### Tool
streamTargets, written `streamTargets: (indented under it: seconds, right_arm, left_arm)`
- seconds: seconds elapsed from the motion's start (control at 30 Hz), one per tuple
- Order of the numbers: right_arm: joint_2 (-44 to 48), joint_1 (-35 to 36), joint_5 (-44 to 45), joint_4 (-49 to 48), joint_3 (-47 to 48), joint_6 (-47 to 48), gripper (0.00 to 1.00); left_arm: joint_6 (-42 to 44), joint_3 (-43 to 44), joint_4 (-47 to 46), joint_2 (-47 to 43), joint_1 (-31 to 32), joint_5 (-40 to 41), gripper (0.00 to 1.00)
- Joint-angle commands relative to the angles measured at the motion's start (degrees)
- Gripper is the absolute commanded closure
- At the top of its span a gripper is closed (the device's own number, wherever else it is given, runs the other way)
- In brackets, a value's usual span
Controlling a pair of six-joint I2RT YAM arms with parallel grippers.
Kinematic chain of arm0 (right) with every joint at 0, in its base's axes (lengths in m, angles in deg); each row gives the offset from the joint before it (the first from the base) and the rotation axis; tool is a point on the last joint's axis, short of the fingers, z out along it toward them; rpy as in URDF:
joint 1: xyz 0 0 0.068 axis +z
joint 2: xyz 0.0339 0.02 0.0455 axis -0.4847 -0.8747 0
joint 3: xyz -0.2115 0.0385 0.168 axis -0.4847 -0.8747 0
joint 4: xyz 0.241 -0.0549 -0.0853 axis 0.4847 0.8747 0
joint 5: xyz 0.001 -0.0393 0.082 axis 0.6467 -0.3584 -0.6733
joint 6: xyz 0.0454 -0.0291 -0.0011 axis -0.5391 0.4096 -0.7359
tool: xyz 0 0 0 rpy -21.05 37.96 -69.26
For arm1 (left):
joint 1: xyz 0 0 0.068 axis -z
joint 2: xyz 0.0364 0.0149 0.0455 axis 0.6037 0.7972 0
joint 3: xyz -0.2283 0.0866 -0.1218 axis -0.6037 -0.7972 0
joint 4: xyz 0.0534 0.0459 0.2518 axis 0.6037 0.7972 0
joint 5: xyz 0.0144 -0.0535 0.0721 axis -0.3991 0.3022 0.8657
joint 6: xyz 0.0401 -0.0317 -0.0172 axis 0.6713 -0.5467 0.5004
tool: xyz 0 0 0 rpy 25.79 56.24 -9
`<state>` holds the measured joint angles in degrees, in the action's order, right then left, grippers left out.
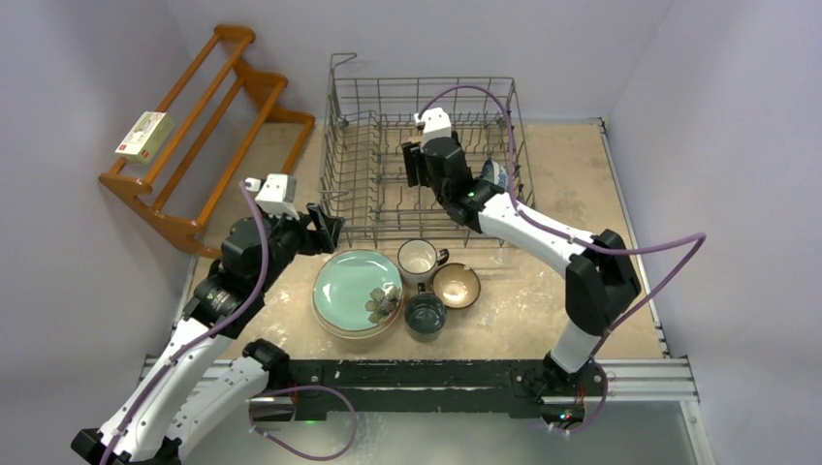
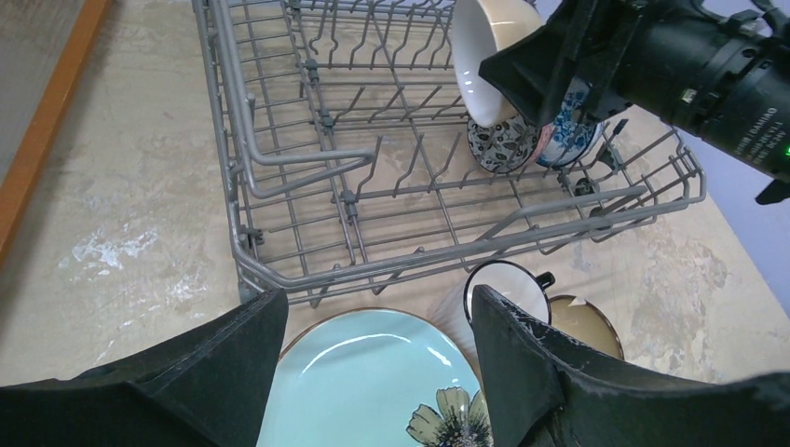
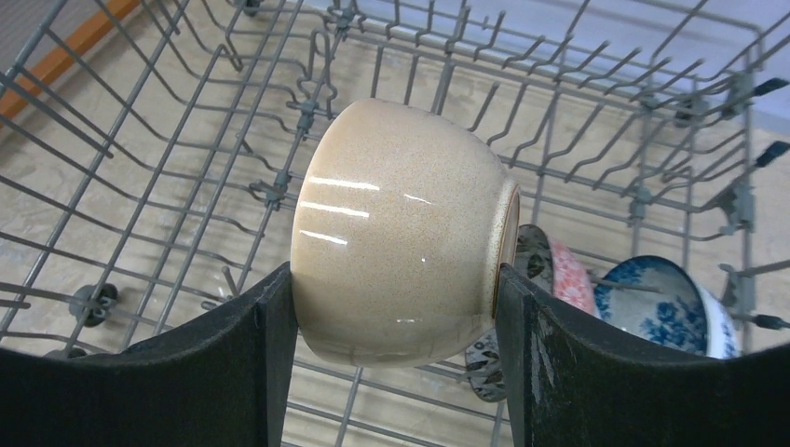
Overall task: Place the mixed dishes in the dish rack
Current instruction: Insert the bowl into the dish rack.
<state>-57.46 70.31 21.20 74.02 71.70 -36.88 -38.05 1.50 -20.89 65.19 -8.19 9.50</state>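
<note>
My right gripper (image 3: 393,279) is shut on a beige bowl (image 3: 401,233), held on its side inside the grey wire dish rack (image 1: 334,145) above its tines. Small patterned bowls (image 3: 559,270) and a blue-and-white one (image 3: 661,307) stand on edge in the rack just right of it. My left gripper (image 2: 377,298) is open and holds nothing. It hovers over the far edge of the mint green plate (image 2: 373,382), next to the rack's near left corner. On the table in front of the rack stand a white mug (image 1: 419,259), a dark teal mug (image 1: 425,314) and a second beige bowl (image 1: 456,285).
A brown wooden slatted shelf (image 1: 204,126) leans at the back left with a small box (image 1: 143,134) on it. Walls close in on both sides. The mint plate (image 1: 354,281) lies on top of another plate.
</note>
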Motion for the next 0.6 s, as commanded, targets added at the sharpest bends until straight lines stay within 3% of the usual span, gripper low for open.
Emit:
streamTargets:
  seconds: [0.0,0.57]
  right_arm:
    - [-0.42,-1.29,-3.59,-2.88,4.42,-1.6,1.0]
    - [-6.79,-1.98,-9.09,2.67,7.61,-3.55,1.0]
  left_arm:
    - [1.67,-0.55,-1.74,-0.2,0.05,0.21,0.3]
    - [2.0,-0.49,-1.48,-0.26,-0.03,0.25,0.3]
